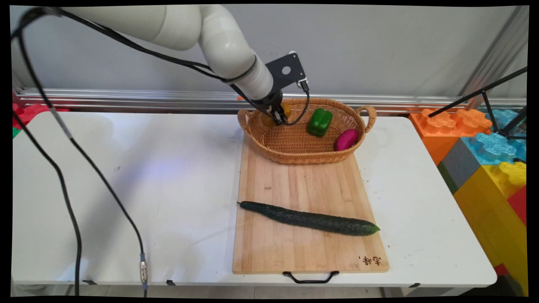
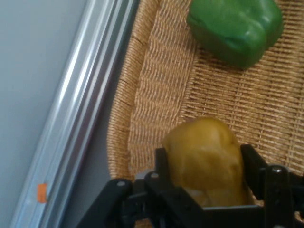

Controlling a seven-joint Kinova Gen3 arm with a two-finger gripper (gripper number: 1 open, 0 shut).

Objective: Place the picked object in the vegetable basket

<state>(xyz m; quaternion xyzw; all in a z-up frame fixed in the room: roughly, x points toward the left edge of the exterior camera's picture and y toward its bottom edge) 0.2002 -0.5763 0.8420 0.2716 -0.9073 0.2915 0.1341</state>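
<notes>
Tool [image 2: 205, 164] clamps dull yellow, lumpy pepper [image 2: 206, 156] over wicker basket [image 2: 156, 95].

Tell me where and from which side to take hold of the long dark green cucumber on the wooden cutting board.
Grip the long dark green cucumber across its middle, coming straight down from above. It lies flat on the wooden cutting board, apart from the wicker basket, so its long sides are clear. Its thin stem end would likely tip it. The black gripper already clasps a yellow pepper.
</notes>
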